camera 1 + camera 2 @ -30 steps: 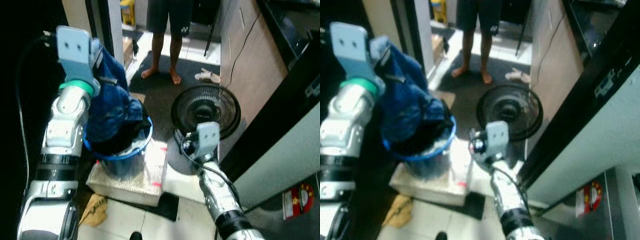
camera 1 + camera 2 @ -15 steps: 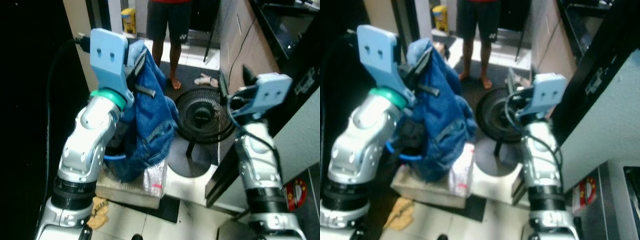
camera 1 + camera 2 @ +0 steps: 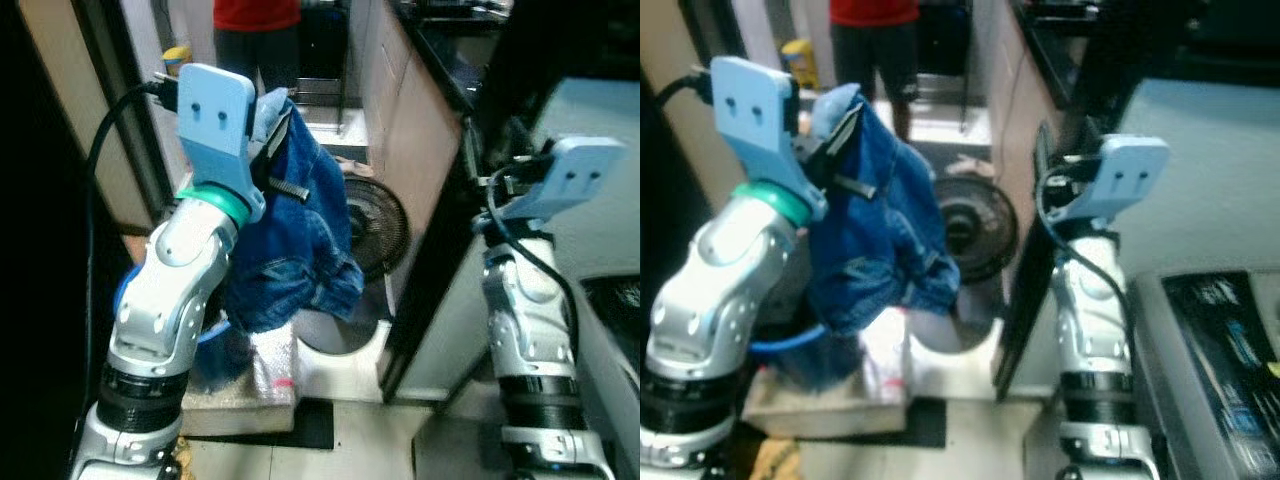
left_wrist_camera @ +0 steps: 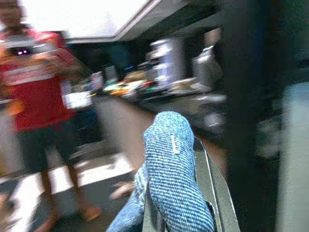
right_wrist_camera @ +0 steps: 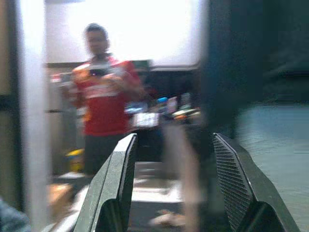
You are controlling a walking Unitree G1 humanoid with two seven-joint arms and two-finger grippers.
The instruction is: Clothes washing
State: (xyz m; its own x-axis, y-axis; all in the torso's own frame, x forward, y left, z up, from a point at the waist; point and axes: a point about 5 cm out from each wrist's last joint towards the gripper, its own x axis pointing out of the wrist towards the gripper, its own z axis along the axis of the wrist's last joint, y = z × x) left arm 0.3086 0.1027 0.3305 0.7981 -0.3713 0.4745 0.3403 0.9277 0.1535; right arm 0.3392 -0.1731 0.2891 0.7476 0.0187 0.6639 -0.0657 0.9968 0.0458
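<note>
Left eye view: L arm raised at left, its left gripper [image 3: 272, 125] up near the top w/ a blue denim garment [image 3: 300, 240] clamped in it; cloth hangs down from the fingers, bunched at the lower end, just above a blue bucket [image 3: 130, 300] that sits on a whitish box [image 3: 255, 385] on the floor. Black round fan [image 3: 385, 225] on the floor behind the denim. Person in red top [image 3: 258, 12] stands at the back. R arm upright at right, beside a dark door edge; pale wall behind it.

Right eye view: same scene, blurred. Denim drapes off the L wrist, lower fold just above the bucket rim. R arm w/ light-blue wrist plate [image 3: 1120, 175] stands next to the dark door; dark control panel [image 3: 1230, 340] at lower right.

Left wrist view: denim folded over and pinched between the black fingers [image 4: 212, 193], fingers closed on the cloth. Red-shirted person blurred at one side, counter w/ clutter further back.

Right wrist view: right gripper [image 5: 174, 188] w/ fingers well apart, nothing between them. Person in red visible past the fingers, doorway frame beside, pale wall surface on the other side.
</note>
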